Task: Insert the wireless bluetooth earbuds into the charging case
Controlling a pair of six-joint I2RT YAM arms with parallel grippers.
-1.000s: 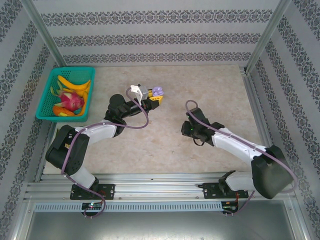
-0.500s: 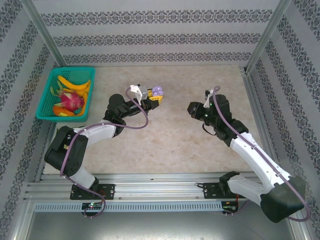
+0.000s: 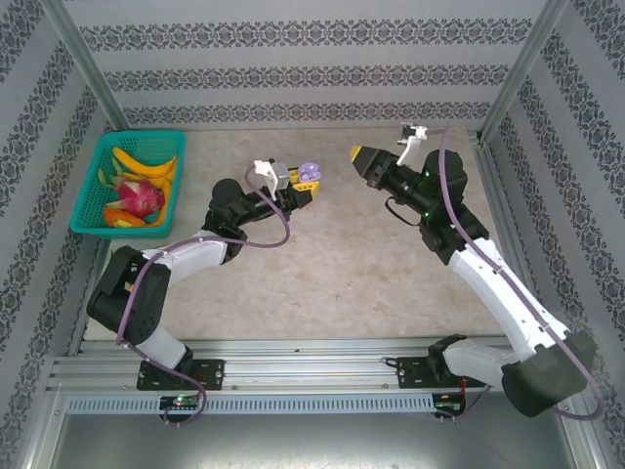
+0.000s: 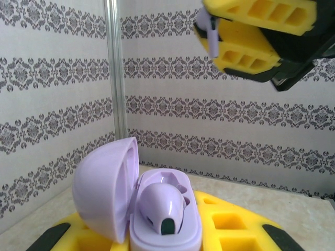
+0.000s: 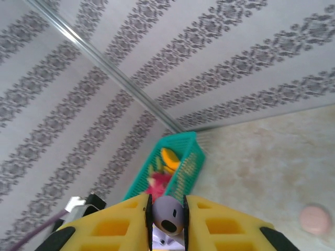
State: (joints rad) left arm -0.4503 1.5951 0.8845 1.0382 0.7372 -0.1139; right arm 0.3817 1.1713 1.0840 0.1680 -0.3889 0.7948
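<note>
Table (image 3: 391,274) of pale marbled stone, seen from the overhead camera. The left gripper (image 3: 305,186) is raised over its far middle, clamped on a light purple charging case (image 3: 310,175). The right gripper (image 3: 363,156) hangs just right of the case, apart from it, with its tips turned toward it. What sits between its yellow tips is too small to tell from here. A green basket (image 3: 86,191) holding bananas (image 3: 146,162) and a dragon fruit (image 3: 137,197) stands at the far left, close beside the left arm.

From the left wrist camera, the case stands upright between the yellow fingers (image 4: 230,225), their jaws closed against its sides. Its lid (image 4: 102,191) is swung open to the left. A seated earbud (image 4: 159,206), light purple, lies in one well of the case. At the top right, the right gripper's yellow pads (image 4: 251,52) pinch a held earbud (image 4: 207,23), also purple, above the case and clear of it.

From the right wrist camera, the yellow fingertips (image 5: 230,230) are shut on the held earbud, which has a dark spot facing the lens. The basket lies beyond. A pale pink disc (image 5: 315,219) rests on the table at lower right.
</note>
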